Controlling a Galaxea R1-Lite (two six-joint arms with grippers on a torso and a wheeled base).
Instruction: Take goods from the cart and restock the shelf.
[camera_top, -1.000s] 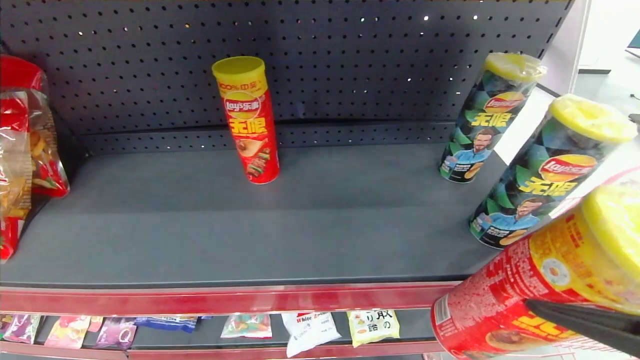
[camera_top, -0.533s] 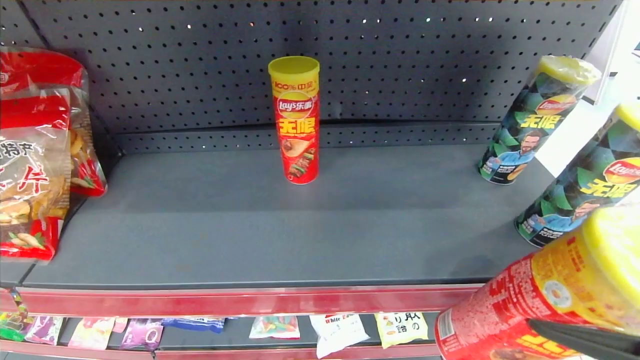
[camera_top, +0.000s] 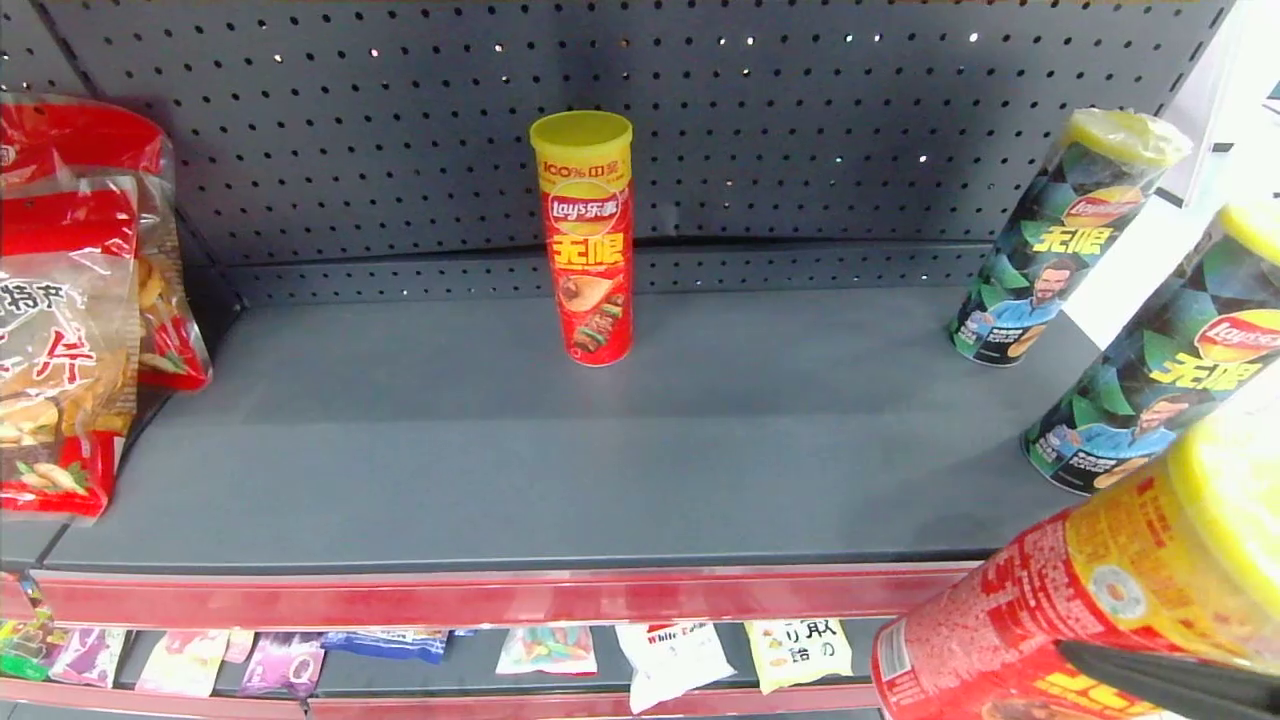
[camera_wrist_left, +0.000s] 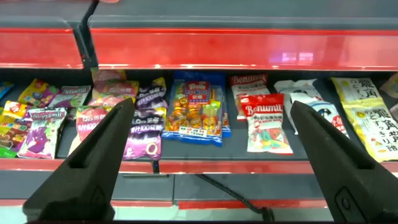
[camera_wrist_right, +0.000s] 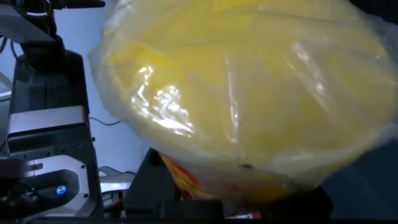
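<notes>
A red chip can with a yellow lid (camera_top: 582, 238) stands upright near the back of the grey shelf (camera_top: 480, 460). A second red chip can (camera_top: 1070, 600) hangs tilted at the lower right, in front of the shelf's edge, with my right gripper (camera_top: 1150, 665) shut on it. Its wrapped yellow lid (camera_wrist_right: 249, 93) is close to the right wrist camera. My left gripper (camera_wrist_left: 211, 130) is open with nothing between its fingers. It faces the lower shelf of small snack packets (camera_wrist_left: 199, 109).
Two dark green chip cans (camera_top: 1070, 235) (camera_top: 1160, 370) stand at the shelf's right end. Red snack bags (camera_top: 70, 300) crowd the left end. A red rail (camera_top: 480, 597) runs along the front edge, and a pegboard wall (camera_top: 800, 120) closes the back. Bare shelf lies around the standing red can.
The whole head picture has shifted to the right, so the camera moved. The held red can keeps its place at the lower right. Nothing on the shelf has moved.
</notes>
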